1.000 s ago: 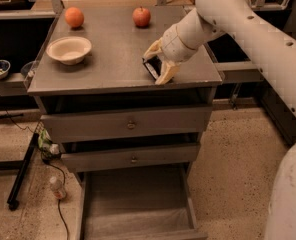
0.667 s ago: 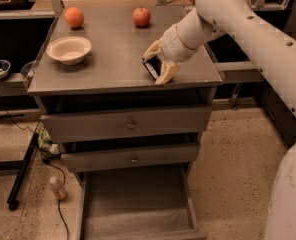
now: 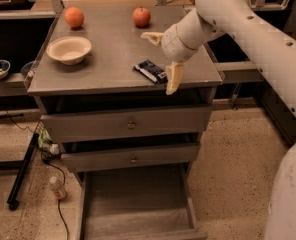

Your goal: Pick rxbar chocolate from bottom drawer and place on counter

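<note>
Camera view: a flat, dark-wrapped rxbar chocolate [image 3: 150,70] is seen lying on the matte grey tabletop [image 3: 108,59]. Just beside it hangs the pale two-finger hand [image 3: 163,58], fingers [image 3: 174,79] spread apart, gripping nothing. Placement is judged done; a clean lift away is called for.

One camera (high, in front of the cabinet) looks steeply down and away, fairly close, taking in the counter [image 3: 108,59], the bottom drawer [image 3: 138,199] nearest, and the spread-fingered gripper [image 3: 162,57] over the counter's near right corner.
</note>
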Robot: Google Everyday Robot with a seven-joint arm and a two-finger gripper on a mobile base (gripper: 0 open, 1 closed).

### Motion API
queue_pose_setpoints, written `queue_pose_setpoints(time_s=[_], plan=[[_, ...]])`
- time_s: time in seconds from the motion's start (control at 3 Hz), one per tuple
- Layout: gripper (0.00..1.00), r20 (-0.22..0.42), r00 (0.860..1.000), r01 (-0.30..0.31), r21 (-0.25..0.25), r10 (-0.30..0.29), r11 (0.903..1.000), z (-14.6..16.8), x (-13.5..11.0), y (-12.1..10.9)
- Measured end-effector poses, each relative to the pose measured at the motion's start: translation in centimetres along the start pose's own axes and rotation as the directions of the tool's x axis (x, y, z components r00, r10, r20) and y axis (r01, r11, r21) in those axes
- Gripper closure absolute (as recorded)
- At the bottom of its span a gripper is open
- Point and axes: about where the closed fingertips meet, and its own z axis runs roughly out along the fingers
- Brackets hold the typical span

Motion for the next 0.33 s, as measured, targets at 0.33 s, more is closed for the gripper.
queue_pose_setpoints(time_s=[0.33], plan=[[0.00, 0.000, 1.000, 0.000, 0.000, 0.000, 1.0000, 0.00, 0.00, 0.00]])
